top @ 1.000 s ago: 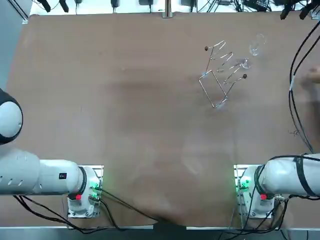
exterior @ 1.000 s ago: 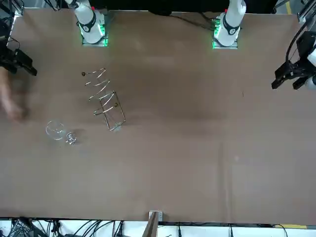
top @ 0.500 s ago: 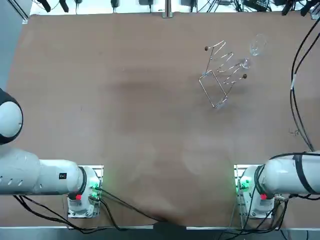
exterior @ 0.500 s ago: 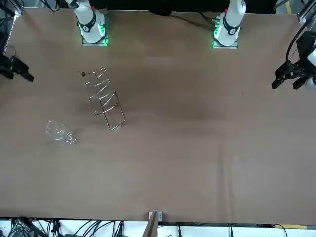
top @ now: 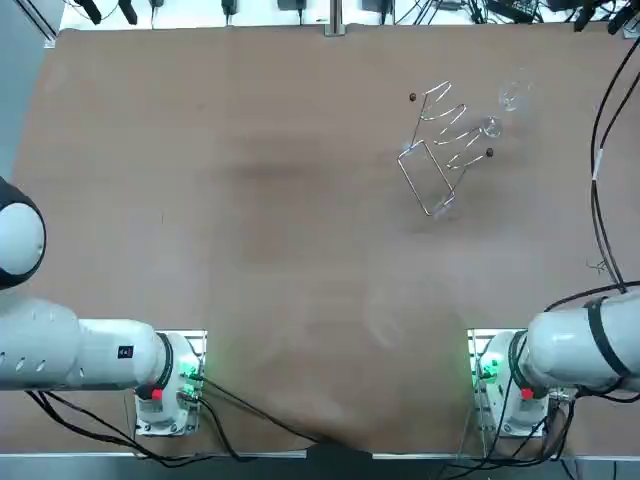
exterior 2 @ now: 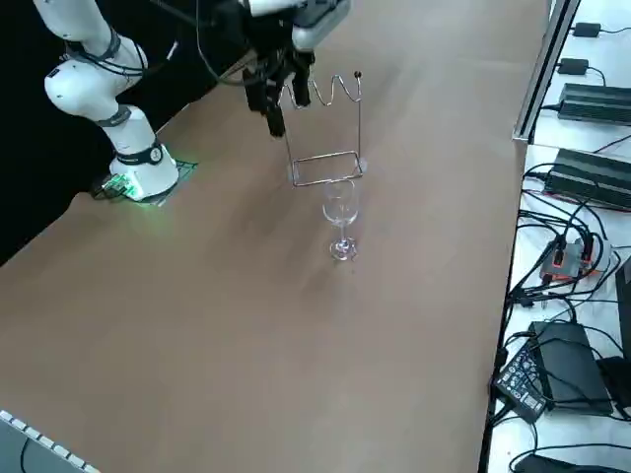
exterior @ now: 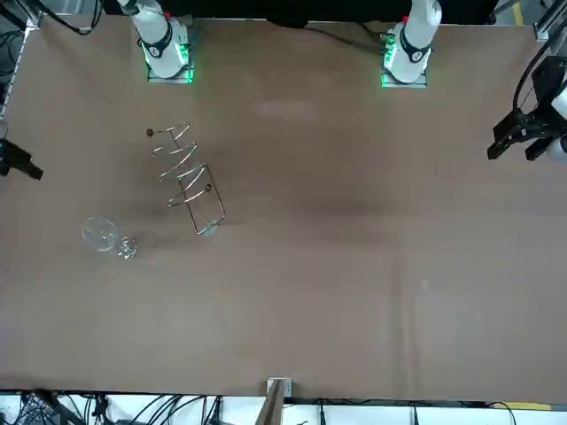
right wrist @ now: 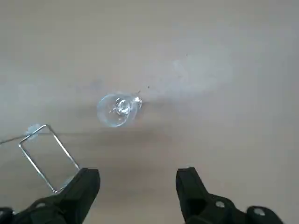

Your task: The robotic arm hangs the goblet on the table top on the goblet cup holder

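A clear goblet (top: pixel 511 97) stands upright on the brown table, next to the wire cup holder (top: pixel 440 150). In the front view the goblet (exterior: pixel 102 235) is below and left of the holder (exterior: pixel 188 177). From the right side the goblet (exterior 2: pixel 340 219) stands in front of the holder's square foot (exterior 2: pixel 327 168). My right gripper (exterior 2: pixel 269 113) hangs above the table beside the holder, fingers pointing down. In the wrist view the gripper (right wrist: pixel 138 184) is open and empty. The goblet (right wrist: pixel 117 109) lies below and ahead of the fingertips, and a corner of the holder (right wrist: pixel 46 156) is by one finger (right wrist: pixel 86 186).
The right arm's base (top: pixel 500 385) is at the table's near edge, with its cable (top: pixel 600 170) running along the right side. Power bricks and cables (exterior 2: pixel 582 177) lie on a white bench past the table's edge. The gripper (exterior: pixel 18 163) sits at the front view's left border.
A person's hand near the goblet has withdrawn out of view. My right gripper has moved farther from the robot's base, toward the goblet's side of the table.
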Robot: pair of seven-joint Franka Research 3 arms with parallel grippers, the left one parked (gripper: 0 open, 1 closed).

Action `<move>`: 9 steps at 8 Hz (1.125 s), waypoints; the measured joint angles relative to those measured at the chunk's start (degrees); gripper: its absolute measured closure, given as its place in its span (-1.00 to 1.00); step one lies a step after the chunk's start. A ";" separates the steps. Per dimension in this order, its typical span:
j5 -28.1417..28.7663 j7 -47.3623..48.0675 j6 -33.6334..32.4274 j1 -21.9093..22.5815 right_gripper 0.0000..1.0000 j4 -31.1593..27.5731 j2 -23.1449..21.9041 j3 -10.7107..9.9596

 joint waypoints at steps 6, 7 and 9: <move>13.36 -28.34 12.00 -9.22 -1.00 0.66 11.67 -0.07; 18.17 -37.74 12.51 -10.96 -1.00 0.69 13.35 -0.08; 29.05 -58.58 13.03 -15.12 -1.00 0.70 17.82 -0.13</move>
